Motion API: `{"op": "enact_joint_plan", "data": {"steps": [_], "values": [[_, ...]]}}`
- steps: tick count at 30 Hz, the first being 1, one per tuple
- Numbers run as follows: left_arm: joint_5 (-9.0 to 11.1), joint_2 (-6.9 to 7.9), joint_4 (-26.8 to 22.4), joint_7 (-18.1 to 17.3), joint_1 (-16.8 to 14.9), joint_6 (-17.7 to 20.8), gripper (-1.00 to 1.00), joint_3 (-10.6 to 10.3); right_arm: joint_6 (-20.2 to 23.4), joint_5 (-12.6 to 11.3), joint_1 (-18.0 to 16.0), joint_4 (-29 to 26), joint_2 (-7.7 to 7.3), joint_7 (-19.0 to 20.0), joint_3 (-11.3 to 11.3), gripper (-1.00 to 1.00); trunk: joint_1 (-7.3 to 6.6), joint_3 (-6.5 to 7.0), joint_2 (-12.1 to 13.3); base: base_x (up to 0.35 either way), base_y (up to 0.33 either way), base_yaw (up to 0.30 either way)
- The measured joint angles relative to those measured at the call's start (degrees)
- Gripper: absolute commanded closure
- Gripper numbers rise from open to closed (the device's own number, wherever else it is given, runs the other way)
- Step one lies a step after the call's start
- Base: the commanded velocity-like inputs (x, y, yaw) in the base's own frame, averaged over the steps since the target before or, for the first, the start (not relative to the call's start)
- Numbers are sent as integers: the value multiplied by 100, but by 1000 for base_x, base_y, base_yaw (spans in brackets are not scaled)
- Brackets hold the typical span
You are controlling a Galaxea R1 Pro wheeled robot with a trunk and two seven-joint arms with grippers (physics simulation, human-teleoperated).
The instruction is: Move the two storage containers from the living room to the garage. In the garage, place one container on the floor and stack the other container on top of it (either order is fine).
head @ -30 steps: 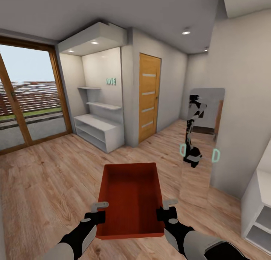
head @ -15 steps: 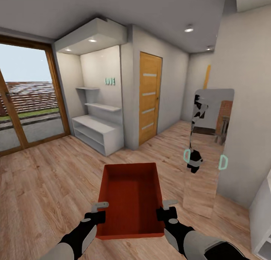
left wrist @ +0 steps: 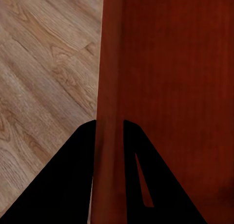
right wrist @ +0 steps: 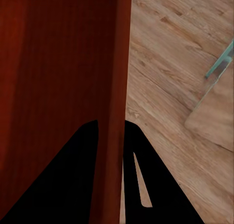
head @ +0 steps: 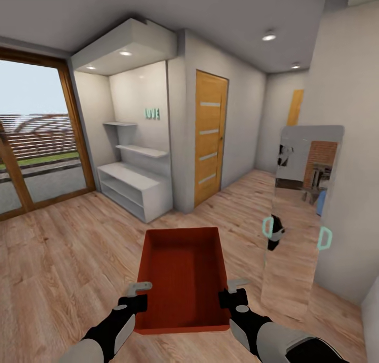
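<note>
One orange-red storage container (head: 182, 279) hangs in front of me over the light wood plank floor, open side up and empty. My left gripper (head: 138, 294) is shut on its left wall, and my right gripper (head: 231, 292) is shut on its right wall. In the left wrist view the container wall (left wrist: 109, 87) runs between the two dark fingers (left wrist: 73, 175). The right wrist view shows the opposite wall (right wrist: 119, 87) pinched the same way between fingers (right wrist: 73, 175).
A tall leaning mirror (head: 300, 215) stands at the right against a white wall. Ahead is a tan wooden door (head: 209, 137), with white shelves (head: 134, 187) in a niche to its left. A large glass door (head: 37, 142) fills the far left. A hallway opens past the mirror.
The whole view has shifted as the robot moves forward and turns: mirror, door and shelves sit a little differently. Both grippers keep their hold on the container.
</note>
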Motion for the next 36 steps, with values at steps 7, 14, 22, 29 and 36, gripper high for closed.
{"op": "enact_joint_plan", "data": {"steps": [7,14,22,29,36], "values": [[-1,-1,0,1,0,1,100,2,0,-3,-2,3,0,4,1,100,0,0,0,326,0,0],[96,14,3,2,2,-19,100,-69,-5,-3,-3,-3,1,1,15,100,0,0,0,326,1,0],[267,46,7,0,3,-35,100,-237,-5,8,-3,-2,0,6,5,100,0,0,0,326,72,0],[285,55,8,-2,2,-38,100,-257,-8,-3,-1,-2,8,-9,18,100,0,0,0,326,91,-67],[306,66,8,-6,1,-34,100,-283,-7,1,0,2,16,-25,19,100,0,0,0,326,131,-233]]}}
